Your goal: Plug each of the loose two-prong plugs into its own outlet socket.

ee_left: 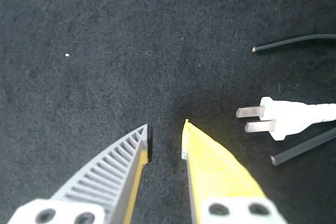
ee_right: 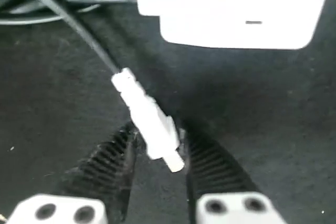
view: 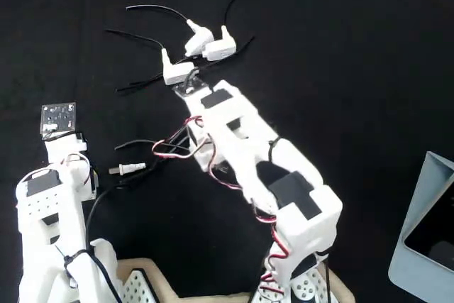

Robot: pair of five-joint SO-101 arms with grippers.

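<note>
Starting at the right hand (ee_right: 157, 132), we see its two dark fingers closed on a small white plug (ee_right: 146, 113), pinching the body across its sides. The black cord (ee_right: 79, 30) leaves the plug's far end, and we cannot make out which way its metal end faces. Just beyond it a white socket (ee_right: 239, 9) lies on the black table (ee_right: 273, 119), two slots showing on the face we see. We judge the plug light and rigid, with smooth plastic that could twist in a narrow pinch. The hold therefore belongs on the broad flanks of the body, clear of metal and cord. The cord looks springy enough to tug the plug off line. The socket also looks light, and we expect it to slide on the table under a push unless braced. Farther out, the left hand (ee_left: 165, 132) hangs open over the table with nothing between its fingers. A second loose plug (ee_left: 286, 118) lies just beside it, its two flat blades bare and pointing toward the hand. The moulded body behind the blades is the place to grip.
</note>
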